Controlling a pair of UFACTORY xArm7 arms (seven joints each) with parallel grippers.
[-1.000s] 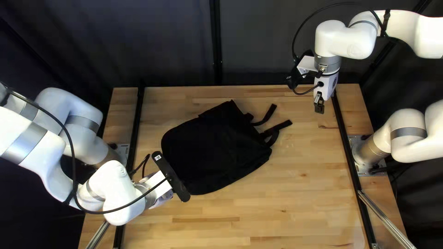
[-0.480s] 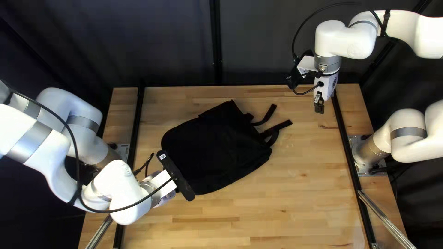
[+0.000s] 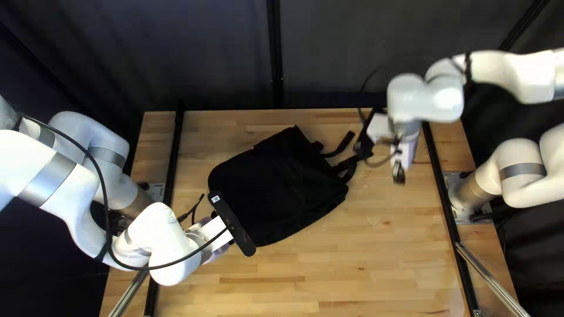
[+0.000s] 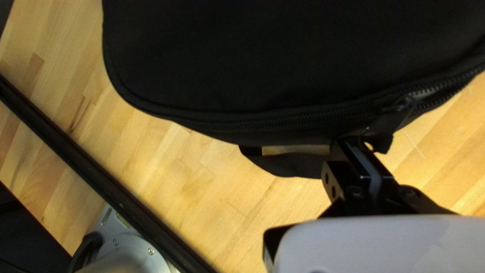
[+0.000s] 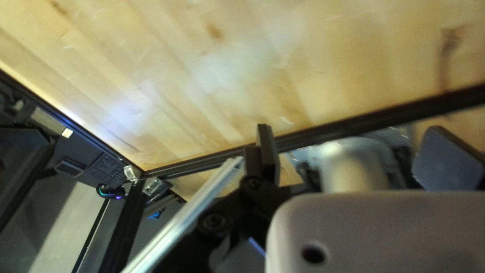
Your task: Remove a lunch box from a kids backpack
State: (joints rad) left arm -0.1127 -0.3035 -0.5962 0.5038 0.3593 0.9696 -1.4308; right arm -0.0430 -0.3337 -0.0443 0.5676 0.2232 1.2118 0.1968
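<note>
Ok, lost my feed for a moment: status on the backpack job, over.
Left gripper shut on the zipper pull, backpack near edge. Right gripper open, above the table by the straps. Lunch box not in view.

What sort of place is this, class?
Probably a robotics lab or test cell: a white left arm and right arm based at the edges of a wooden table, a dark curtain behind, and a lone backpack laid out.
</note>
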